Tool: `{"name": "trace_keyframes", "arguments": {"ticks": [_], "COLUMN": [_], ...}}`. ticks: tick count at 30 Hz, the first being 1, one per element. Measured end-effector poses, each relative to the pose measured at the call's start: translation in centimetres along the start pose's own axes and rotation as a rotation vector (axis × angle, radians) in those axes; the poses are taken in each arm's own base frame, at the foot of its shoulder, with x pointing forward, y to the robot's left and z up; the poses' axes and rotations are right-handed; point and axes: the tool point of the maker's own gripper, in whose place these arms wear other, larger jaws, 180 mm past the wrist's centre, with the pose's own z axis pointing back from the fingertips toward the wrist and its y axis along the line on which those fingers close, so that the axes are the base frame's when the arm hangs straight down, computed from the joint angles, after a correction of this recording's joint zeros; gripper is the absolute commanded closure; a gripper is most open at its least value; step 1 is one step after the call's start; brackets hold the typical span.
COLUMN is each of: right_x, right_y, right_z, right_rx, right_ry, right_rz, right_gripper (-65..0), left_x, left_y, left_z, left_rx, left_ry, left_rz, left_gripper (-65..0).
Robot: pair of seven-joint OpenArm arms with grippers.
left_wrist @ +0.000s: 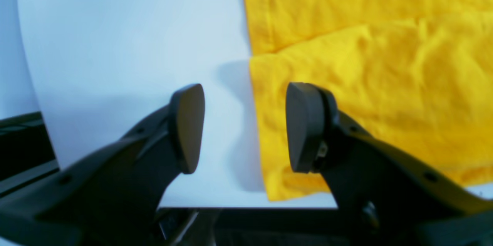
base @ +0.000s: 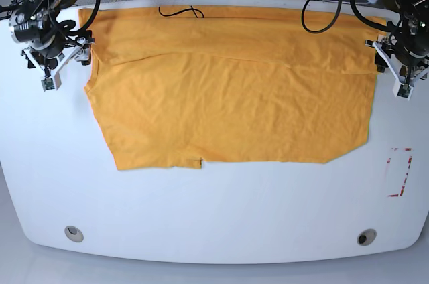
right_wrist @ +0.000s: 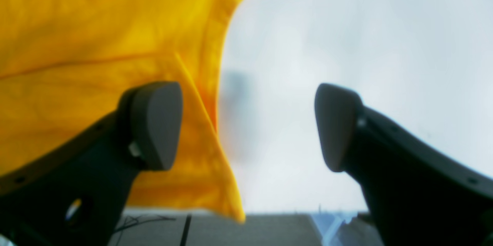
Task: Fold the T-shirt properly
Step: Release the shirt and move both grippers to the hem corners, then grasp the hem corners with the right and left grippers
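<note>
we see the t-shirt (base: 228, 96) lying flat on the white worktop (base: 214, 210), spread wide across its far half, with a folded-over band running along the far edge. a thin dark cord (base: 179, 11) lies at the shirt's far edge. our left gripper (left_wrist: 244, 126) sits at the shirt's side edge, jaws parted with nothing between them, one pad over cloth, the other over bare worktop. our right gripper (right_wrist: 248, 126) sits at the opposite edge, jaws wide and empty, one pad in front of the cloth. a red-outlined mark (base: 400, 171) shows near the worktop's edge.
</note>
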Motion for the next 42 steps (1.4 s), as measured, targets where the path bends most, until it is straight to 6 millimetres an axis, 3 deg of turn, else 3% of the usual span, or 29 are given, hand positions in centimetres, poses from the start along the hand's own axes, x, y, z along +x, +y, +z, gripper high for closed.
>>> {"name": "trace_keyframes", "arguments": {"ticks": [6, 13, 18, 25, 31, 37, 42], "right_x": [4.4, 10.5, 13.5, 16.1, 15.9, 16.5, 17.3], "right_y": [-0.1, 0.8, -0.3, 0.2, 1.3, 2.0, 4.7], "right_z": [-3.3, -7.1, -9.8, -13.7, -15.8, -16.0, -16.4], "right_rx": [0.007, 0.071, 0.126, 0.243, 0.324, 0.343, 0.394], "right_ry": [-0.008, -0.064, -0.095, -0.127, -0.155, -0.188, -0.207], "right_rz": [-0.007, 0.027, -0.029, -0.126, -0.219, -0.242, -0.25], "right_gripper": [-50.3, -50.1, -50.1, -50.1, -50.1, -50.1, -45.3], "left_x": [3.5, 4.3, 4.9, 5.6, 6.6, 6.4, 5.8], "left_y": [3.2, 5.1, 6.4, 6.4, 6.4, 6.2, 5.6], "left_z": [0.0, -2.2, -3.0, -3.4, -3.5, -3.7, -4.9], "left_rx": [0.131, 0.186, 0.21, 0.197, 0.2, 0.195, 0.159], "left_ry": [-0.032, 0.048, 0.081, 0.071, 0.004, 0.0, 0.024], "left_rz": [-0.001, 0.062, 0.083, 0.095, 0.081, 0.075, 0.087], "left_gripper": [-30.0, -30.0, -30.0, -30.0, -30.0, -30.1, -30.6]}}
